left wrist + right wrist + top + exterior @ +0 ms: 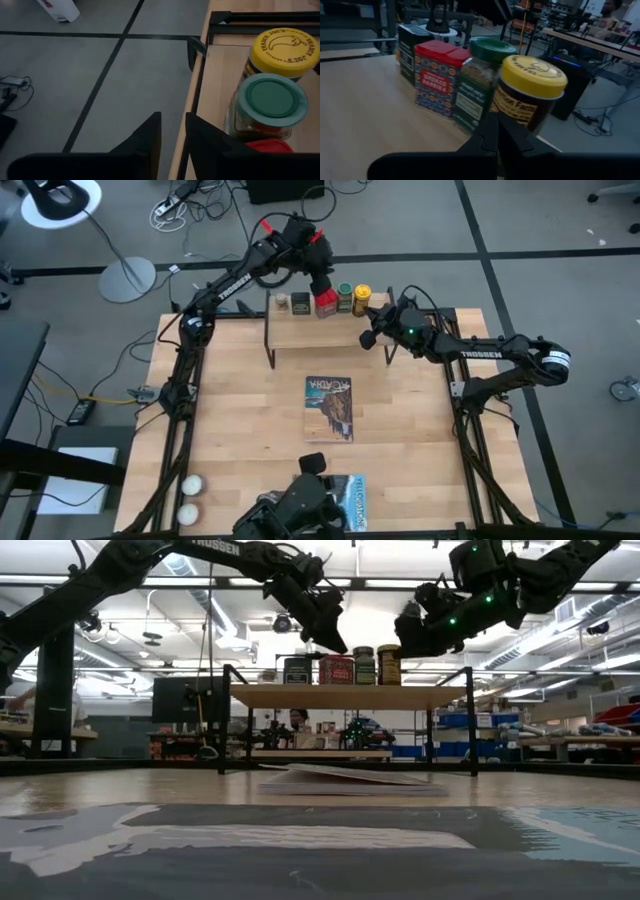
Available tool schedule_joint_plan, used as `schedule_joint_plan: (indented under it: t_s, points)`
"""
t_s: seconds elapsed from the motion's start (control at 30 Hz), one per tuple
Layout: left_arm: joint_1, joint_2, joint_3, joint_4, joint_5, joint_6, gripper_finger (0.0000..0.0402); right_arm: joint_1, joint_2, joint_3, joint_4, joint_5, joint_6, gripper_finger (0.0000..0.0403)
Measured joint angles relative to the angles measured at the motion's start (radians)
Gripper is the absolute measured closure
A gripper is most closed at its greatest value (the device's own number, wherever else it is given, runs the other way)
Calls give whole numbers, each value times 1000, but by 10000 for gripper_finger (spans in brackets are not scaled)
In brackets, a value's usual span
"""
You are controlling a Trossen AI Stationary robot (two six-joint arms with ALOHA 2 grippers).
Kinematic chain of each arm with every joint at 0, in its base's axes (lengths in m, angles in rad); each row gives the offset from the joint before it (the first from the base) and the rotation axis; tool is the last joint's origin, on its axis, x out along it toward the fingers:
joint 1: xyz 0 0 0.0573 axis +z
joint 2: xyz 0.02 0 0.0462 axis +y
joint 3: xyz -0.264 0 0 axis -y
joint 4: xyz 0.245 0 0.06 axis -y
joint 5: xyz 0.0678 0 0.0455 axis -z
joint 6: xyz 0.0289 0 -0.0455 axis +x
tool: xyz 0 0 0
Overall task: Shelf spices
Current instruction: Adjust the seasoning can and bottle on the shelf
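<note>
All the spices in sight already stand in a row on the shelf point(320, 330), at upper centre of the high view: a dark square tin point(299, 303), a red tin point(326, 304), a green jar point(345, 298) and a yellow-lidded jar point(362, 300), each touching or just beside its neighbour; a small pale thing sits left of the dark tin, too small to make out. The left gripper point(322, 278) hangs above the back edge of the shelf over the red tin, its fingers point(150, 137) a narrow slit apart with nothing between them. The right gripper point(372, 337) hovers over the right end of the board near the yellow-lidded jar, its fingers pressed together and empty. Judging by look, the two tins are light, rigid metal boxes with flat printed faces, probably slick, best taken across two opposite flat sides near mid-height. The green jar seems to be glass: stiff, heavier than the tins, breakable if knocked off the board, and smooth on its label, so a hold low on the body below the lid would be steadier than on the lid itself. The yellow-lidded jar is round and squat; its wide lid overhangs, so the body under it offers the surer seat. With the row packed tight, any finger going between two containers risks toppling the next one.
</note>
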Motion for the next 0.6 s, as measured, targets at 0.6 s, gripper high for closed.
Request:
schedule_joint_plan:
  t_s: [0.6]
  points:
    - [-68,-4,0,-71,-13,22,309,-78,0,0,0,-47,-52,403]
